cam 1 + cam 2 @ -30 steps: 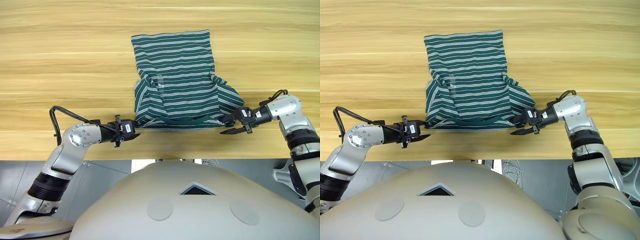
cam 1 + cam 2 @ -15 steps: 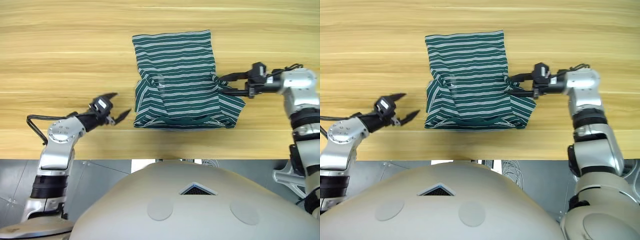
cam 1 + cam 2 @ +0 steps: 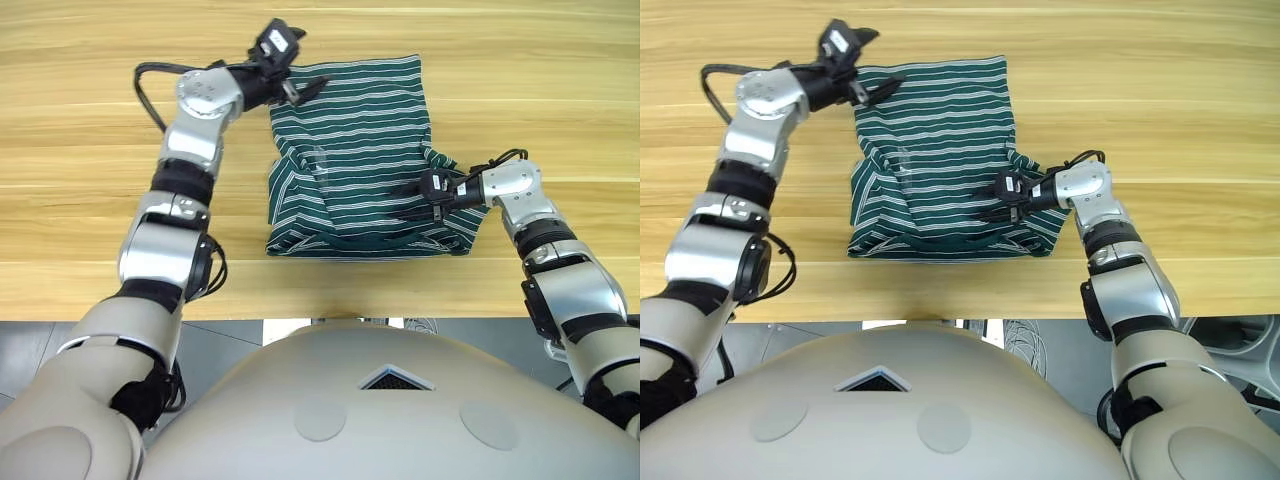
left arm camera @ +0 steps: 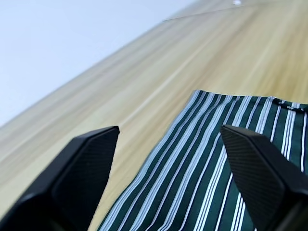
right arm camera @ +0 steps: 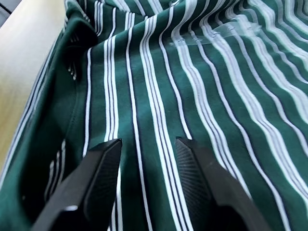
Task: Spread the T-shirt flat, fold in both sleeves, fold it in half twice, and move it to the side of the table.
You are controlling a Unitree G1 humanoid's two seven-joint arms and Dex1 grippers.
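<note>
The green T-shirt (image 3: 355,130) with white stripes lies mid-table, its sleeves turned in and its near part rumpled. My left gripper (image 3: 308,70) hovers open at the shirt's far left corner. In the left wrist view its fingers (image 4: 86,163) stand wide apart over the striped edge (image 4: 216,159), holding nothing. My right gripper (image 3: 400,200) lies low over the shirt's near right part, by the bunched sleeve. In the right wrist view it (image 5: 148,142) is open, a narrow gap between the fingers (image 5: 103,178), with flat cloth under them.
The wooden table (image 3: 100,180) stretches bare to the left and right of the shirt. Its front edge (image 3: 150,318) runs just beyond the shirt's near edge, with grey floor below.
Both grippers let go of the shirt's near corners. The left arm swung up to the far left corner. The right gripper went to the shirt's right edge, then inward onto the cloth.
</note>
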